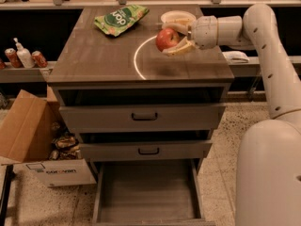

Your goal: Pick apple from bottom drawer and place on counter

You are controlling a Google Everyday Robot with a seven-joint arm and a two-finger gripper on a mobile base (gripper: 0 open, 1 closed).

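Tool (171,40) clamped on round glossy red apple (165,37), over smooth grey-brown counter (99,55), right side.

Hand (170,39) holding apple (165,38) over counter (94,58) right rear, bowl (178,17) behind it, bag (120,18) rear left, bottom drawer (146,197) below.

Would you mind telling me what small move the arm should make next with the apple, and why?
Probably lower it straight down, then release. The end effector grips the apple above the counter, beside the white arc, apparently not yet resting on it; the bottom drawer lies open and empty.
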